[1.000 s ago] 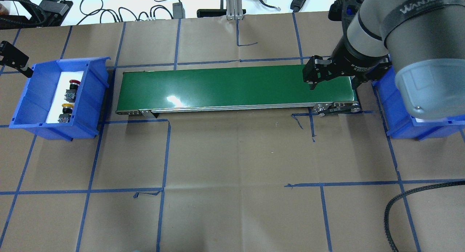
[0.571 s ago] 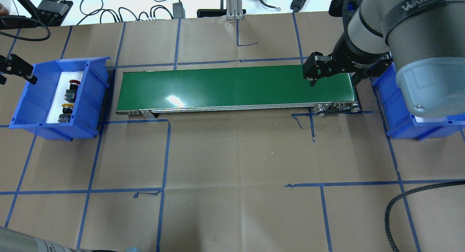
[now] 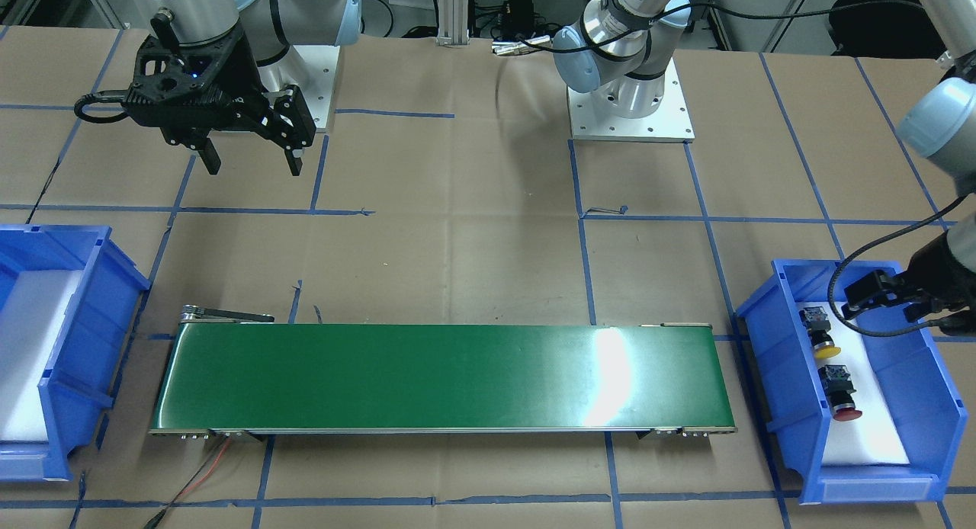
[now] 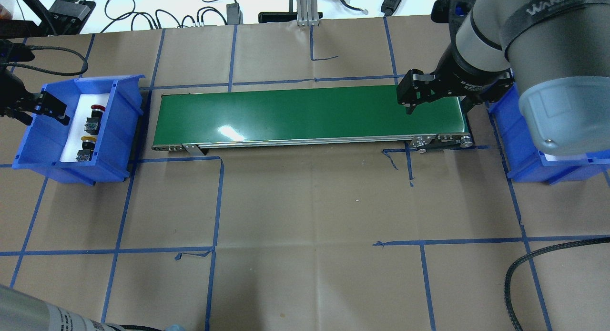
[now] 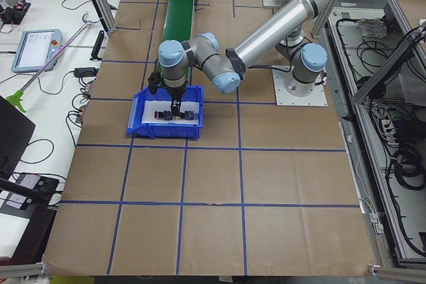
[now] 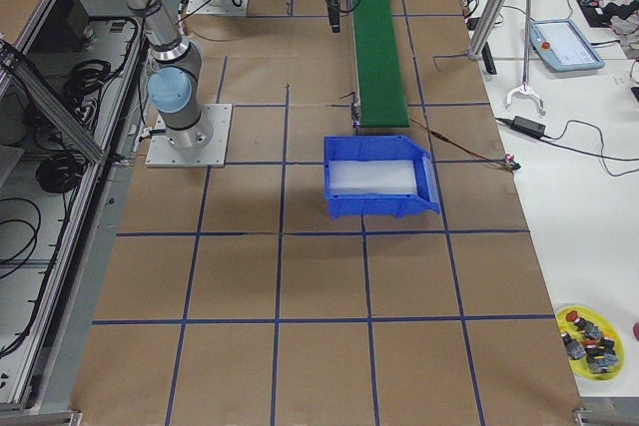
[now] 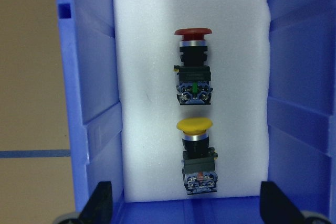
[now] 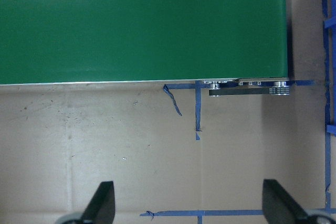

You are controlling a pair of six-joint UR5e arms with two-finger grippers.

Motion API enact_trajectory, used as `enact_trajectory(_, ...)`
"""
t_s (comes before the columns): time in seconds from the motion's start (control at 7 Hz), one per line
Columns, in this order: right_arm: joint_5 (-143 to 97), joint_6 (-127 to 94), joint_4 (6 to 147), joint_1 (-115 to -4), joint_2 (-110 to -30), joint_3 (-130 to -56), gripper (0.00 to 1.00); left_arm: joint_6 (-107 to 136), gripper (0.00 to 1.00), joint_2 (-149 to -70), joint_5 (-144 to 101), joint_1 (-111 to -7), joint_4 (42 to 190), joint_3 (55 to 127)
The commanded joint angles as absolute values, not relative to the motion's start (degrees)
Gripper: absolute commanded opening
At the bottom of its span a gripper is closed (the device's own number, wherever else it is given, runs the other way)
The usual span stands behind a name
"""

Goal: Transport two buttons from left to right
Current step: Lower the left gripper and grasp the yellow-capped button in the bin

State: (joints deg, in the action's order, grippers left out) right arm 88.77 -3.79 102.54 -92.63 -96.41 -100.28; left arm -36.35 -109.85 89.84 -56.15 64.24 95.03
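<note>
The two buttons lie on white foam in the blue left bin (image 4: 121,126). The red button (image 4: 96,109) lies farther back and the yellow button (image 4: 87,140) nearer the front. In the left wrist view the red button (image 7: 192,51) is above the yellow button (image 7: 195,129). My left gripper (image 4: 40,108) is open and empty, above the bin's outer wall, beside the buttons and apart from them. My right gripper (image 4: 438,107) is open and empty in front of the right end of the green conveyor belt (image 4: 310,114).
A second blue bin (image 4: 522,149) with white foam stands at the belt's right end, partly hidden by my right arm. The belt (image 3: 442,376) carries nothing. Brown paper with blue tape lines covers the table. A black cable (image 4: 512,274) lies at the front right.
My left gripper has moved right, from outside the left bin to above its outer wall. My right gripper has not moved and stays in front of the belt's right end. The buttons have not moved.
</note>
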Motion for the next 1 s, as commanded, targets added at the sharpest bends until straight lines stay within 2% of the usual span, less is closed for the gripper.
enact_trajectory(0.0,88.8,-3.9,102.3,-92.6,-96.4,-100.4,1.00,-36.3,0.99,-111.2,89.7,-56.2,58.5,99.2)
enact_trajectory(0.86,88.8,-3.9,102.0,-92.7,-96.4,-100.4,1.00,-35.3,0.99,-114.3,90.0,-56.4,53.3,101.2)
